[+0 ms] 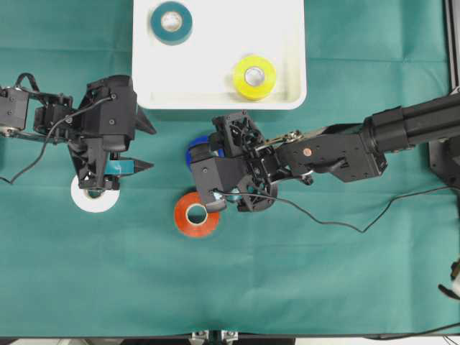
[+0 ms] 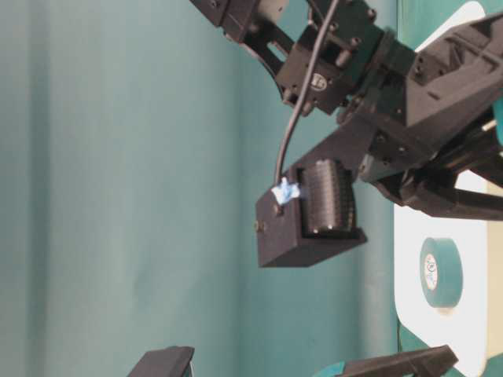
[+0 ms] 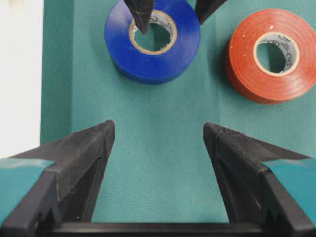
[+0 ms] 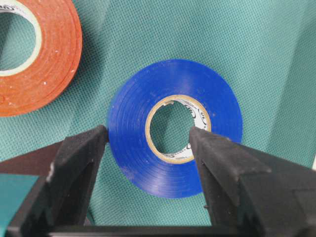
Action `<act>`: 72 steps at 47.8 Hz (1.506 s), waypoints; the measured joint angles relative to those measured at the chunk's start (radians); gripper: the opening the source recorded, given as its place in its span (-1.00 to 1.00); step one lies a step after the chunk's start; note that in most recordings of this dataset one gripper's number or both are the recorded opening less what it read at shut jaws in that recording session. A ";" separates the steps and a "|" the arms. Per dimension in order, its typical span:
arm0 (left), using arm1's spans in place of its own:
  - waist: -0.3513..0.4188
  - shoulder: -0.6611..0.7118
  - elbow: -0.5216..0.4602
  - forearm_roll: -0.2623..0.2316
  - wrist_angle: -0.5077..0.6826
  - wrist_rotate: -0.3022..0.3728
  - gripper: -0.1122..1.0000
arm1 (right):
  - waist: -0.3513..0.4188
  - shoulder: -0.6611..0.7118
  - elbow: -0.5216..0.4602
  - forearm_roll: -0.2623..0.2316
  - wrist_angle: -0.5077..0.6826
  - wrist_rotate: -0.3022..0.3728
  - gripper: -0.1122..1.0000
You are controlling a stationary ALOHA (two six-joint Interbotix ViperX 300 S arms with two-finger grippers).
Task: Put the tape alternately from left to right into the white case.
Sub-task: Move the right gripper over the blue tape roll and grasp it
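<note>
My right claw (image 4: pixel 148 143) is spread open, straddling one wall of the blue tape (image 4: pixel 175 127); my left claw (image 3: pixel 158 148) gapes empty.

Black arms (image 1: pixel 338 151) (teal-taped fingers (image 3: pixel 19 173))

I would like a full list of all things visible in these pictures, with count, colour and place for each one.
white case: one, white, top middle of the overhead view, on the cloth.
teal tape: one, teal, upper left inside the case.
yellow tape: one, yellow, lower right inside the case.
blue tape: one, blue, on the cloth below the case, one finger of the right gripper in its hole and one outside.
orange tape: one, orange, on the cloth below the blue tape.
white tape: one, white, on the cloth under the left gripper.
green cloth: one, green, covers the table.
left gripper: one, black, open.
right gripper: one, black, open.
</note>
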 measured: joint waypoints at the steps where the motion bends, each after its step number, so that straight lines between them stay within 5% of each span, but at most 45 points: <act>1: 0.000 0.000 0.000 0.000 0.000 0.000 0.88 | 0.000 0.003 0.000 0.000 0.000 0.000 0.55; 22: 0.000 0.000 0.000 0.000 0.000 0.000 0.88 | 0.006 0.034 -0.018 0.002 -0.002 0.000 0.48; 28: 0.000 0.000 0.000 0.000 0.000 0.000 0.88 | 0.006 0.034 -0.018 0.002 -0.002 0.000 0.30; 36: 0.000 0.000 0.000 0.002 0.000 -0.002 0.88 | 0.006 0.034 -0.021 0.002 -0.002 0.002 -0.21; 72: 0.000 0.000 0.000 0.000 0.000 -0.002 0.88 | 0.006 -0.031 -0.014 0.000 -0.003 0.000 -0.21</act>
